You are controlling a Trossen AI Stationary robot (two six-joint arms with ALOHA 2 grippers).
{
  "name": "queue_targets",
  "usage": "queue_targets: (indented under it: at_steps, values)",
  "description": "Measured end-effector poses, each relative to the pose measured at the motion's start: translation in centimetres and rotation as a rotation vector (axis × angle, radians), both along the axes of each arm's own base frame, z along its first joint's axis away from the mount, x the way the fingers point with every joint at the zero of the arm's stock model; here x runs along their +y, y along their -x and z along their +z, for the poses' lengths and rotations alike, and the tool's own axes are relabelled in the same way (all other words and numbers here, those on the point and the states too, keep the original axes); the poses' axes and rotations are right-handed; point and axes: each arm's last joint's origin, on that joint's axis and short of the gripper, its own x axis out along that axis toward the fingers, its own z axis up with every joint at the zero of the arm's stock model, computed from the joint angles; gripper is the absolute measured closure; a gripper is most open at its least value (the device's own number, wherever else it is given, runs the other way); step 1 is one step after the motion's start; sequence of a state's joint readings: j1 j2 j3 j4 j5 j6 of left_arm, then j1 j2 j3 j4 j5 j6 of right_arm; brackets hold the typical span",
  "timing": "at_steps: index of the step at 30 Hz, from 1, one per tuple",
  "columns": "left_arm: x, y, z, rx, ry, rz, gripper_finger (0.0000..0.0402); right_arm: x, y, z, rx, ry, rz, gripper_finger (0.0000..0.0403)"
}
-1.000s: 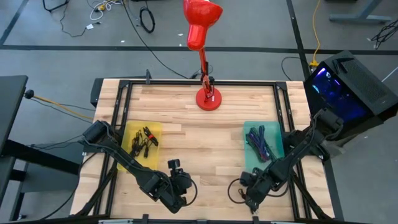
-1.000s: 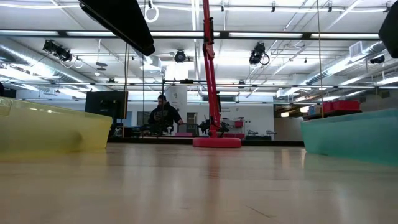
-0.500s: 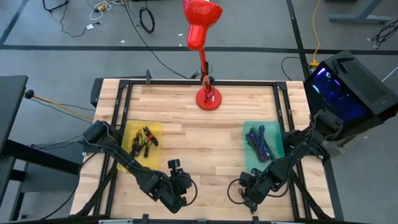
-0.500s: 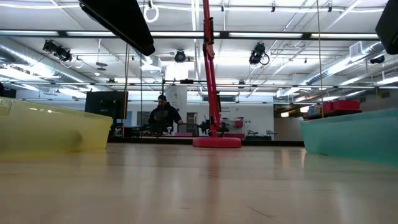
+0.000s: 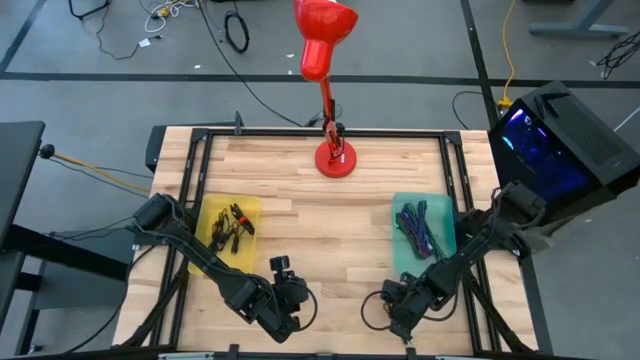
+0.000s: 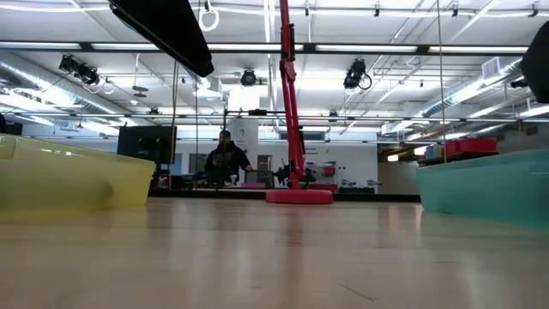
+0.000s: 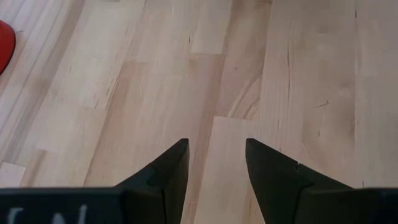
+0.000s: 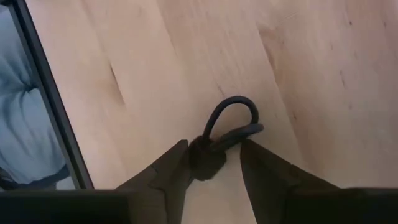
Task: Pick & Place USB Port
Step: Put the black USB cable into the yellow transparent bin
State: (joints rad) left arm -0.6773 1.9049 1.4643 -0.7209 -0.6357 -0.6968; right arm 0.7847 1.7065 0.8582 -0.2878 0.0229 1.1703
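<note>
While half hidden between right tool [image 8: 214,155] fingers, black cable [image 8: 229,127].

Pale wood, bright bins, one red lamp

The tabletop [image 5: 300,190] is light blond planks; a yellow bin [image 5: 226,228] holds black and red bits, a teal bin [image 5: 424,228] purple and green cables, beside a red lamp [image 5: 326,60] and a black cable [image 8: 221,138].
</note>
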Motion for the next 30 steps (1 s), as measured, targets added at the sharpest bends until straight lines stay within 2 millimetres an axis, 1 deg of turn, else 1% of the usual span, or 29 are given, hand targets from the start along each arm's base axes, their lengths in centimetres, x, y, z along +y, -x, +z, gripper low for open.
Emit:
queue_targets:
  at_steps: [4, 6, 8, 11, 12, 15, 17, 19, 21, 26, 28, 30]
  values:
    - [0.0, 0.0, 0.0, 0.0, 0.0, 0.0, 0.0236, 0.1, -0.3, -0.6, 0.009, 0.01, -0.004, 0.0257]
    - [0.0, 0.0, 0.0, 0.0, 0.0, 0.0, 0.0236, 0.1, -0.3, -0.6, 0.001, 0.02, -0.007, 0.0266]
    - [0.0, 0.0, 0.0, 0.0, 0.0, 0.0, 0.0236, 0.0, -0.3, -0.7, 0.001, 0.024, 0.002, 0.0291]
    - [0.0, 0.0, 0.0, 0.0, 0.0, 0.0, 0.0236, 0.1, -0.4, -0.6, -0.012, 0.016, 0.03, 0.0365]
    - [0.0, 0.0, 0.0, 0.0, 0.0, 0.0, 0.0236, 0.2, -0.5, -0.6, -0.024, 0.011, 0.039, 0.0381]
    - [0.0, 0.0, 0.0, 0.0, 0.0, -0.001, 0.0236, 0.3, -0.8, -0.4, -0.045, -0.023, 0.028, 0.039]
    - [0.0, 0.0, 0.0, 0.0, 0.0, 0.0, 0.0236, 0.4, -1.2, 0.0, -0.059, -0.026, 0.057, 0.0396]
    - [0.0, 0.0, 0.0, 0.0, 0.0, 0.0, 0.0236, 0.3, -1.8, 1.1, -0.093, -0.031, 0.078, 0.0398]
    - [0.0, 0.0, 0.0, 0.0, 0.0, -0.001, 0.0236, 0.2, -2.7, 2.9, -0.156, -0.048, 0.099, 0.0399]
    - [0.0, 0.0, 0.0, 0.0, 0.0, -0.001, 0.0236, -1.0, -4.7, 6.5, -0.289, 0.011, 0.137, 0.0401]
    - [0.0, 0.0, 0.0, 0.0, -0.001, -0.002, 0.0236, -1.7, -5.7, 8.3, -0.371, 0.03, 0.15, 0.0401]
    - [0.0, 0.0, 0.0, 0.0, -0.003, 0.0, 0.0236, -2.9, -6.6, 9.4, -0.433, 0.072, 0.148, 0.0402]
